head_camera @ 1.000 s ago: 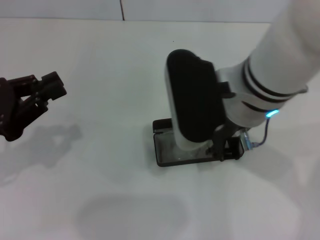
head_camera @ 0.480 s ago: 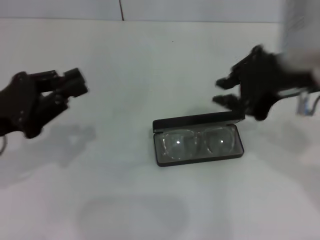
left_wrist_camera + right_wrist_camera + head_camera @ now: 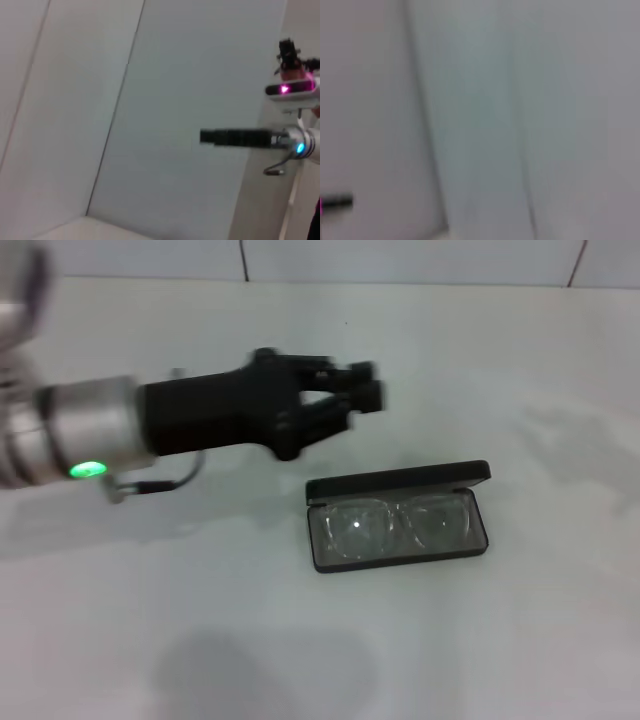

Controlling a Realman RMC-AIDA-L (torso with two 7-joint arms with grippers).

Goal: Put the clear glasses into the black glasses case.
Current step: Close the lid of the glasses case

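The black glasses case (image 3: 480,473) lies open on the white table, right of centre, its lid tipped back. Inside, the clear glasses (image 3: 398,523) rest flat on the grey lining. My left gripper (image 3: 368,386) reaches in from the left and hovers behind and to the left of the case, part open, holding nothing and not touching the case. My right arm is out of the head view. The left wrist view shows my right gripper (image 3: 205,136) farther off, as a black bar ahead of a wrist with a blue light.
The white table (image 3: 200,620) spreads around the case, and a tiled wall seam (image 3: 242,260) runs behind it. A device with a pink light (image 3: 286,90) stands near the right arm in the left wrist view. The right wrist view shows blurred pale wall and a small black object with a pink light at the lower left.
The right arm has lifted off the case and left the head view, uncovering the glasses in the case. The left arm has swung from the far left to behind the case.
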